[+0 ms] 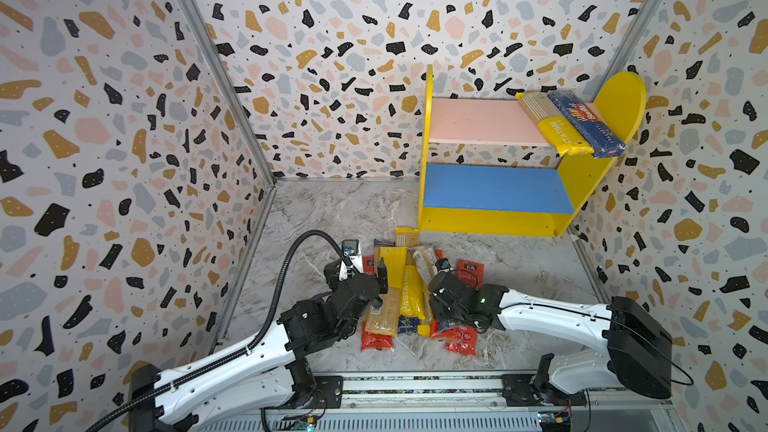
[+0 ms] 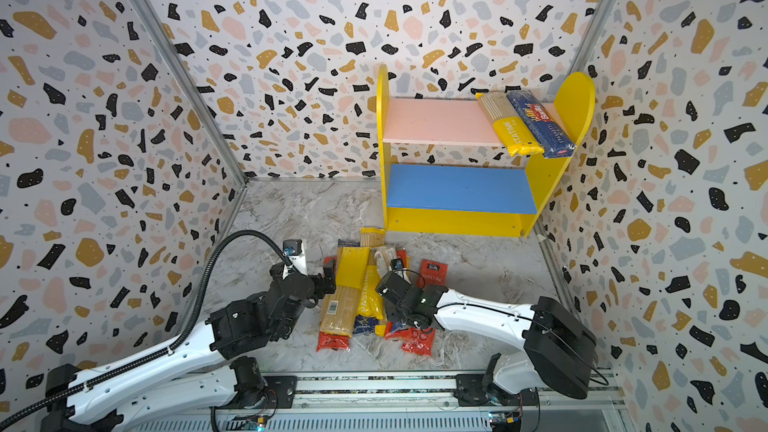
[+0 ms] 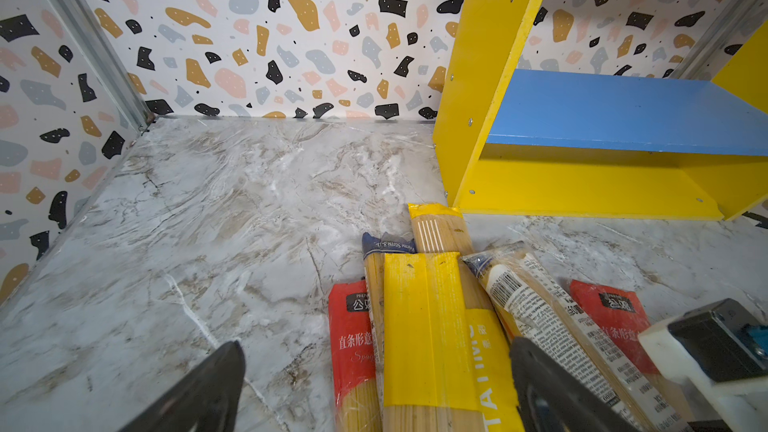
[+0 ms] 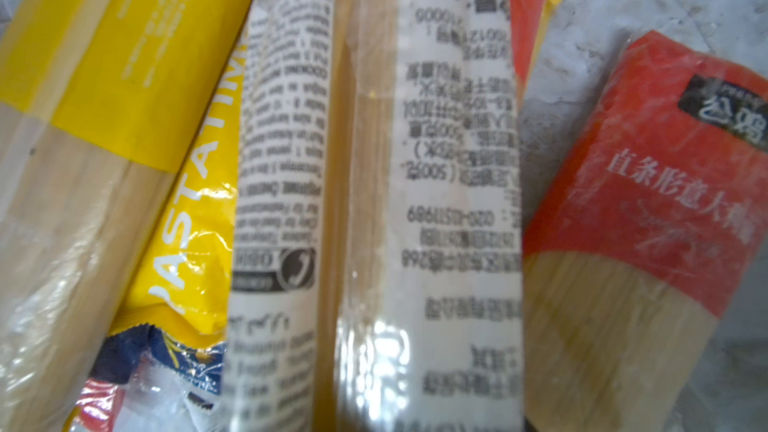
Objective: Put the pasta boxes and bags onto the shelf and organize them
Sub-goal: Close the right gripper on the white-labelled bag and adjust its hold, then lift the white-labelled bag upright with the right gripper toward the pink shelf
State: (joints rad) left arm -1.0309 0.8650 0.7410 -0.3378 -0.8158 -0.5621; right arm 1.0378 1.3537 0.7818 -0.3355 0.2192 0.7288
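Left tool point(image 3: 378, 342) gaping above pasta pile point(image 1: 409, 297), right tool point(image 1: 441, 266) buried in it, grip unreadable, shelf point(image 1: 486, 222) beyond.

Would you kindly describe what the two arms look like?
The left arm and right arm have white shells and black joints. The left carries a black ribbed hose; the right, a thin black cable and a green light. The fingers are dark and pointed.

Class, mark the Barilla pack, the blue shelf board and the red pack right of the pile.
Barilla pack point(image 1: 585, 117): a top view, logo.
blue shelf board point(image 1: 494, 189): a top view, middle.
red pack point(image 1: 470, 271): a top view, red end.
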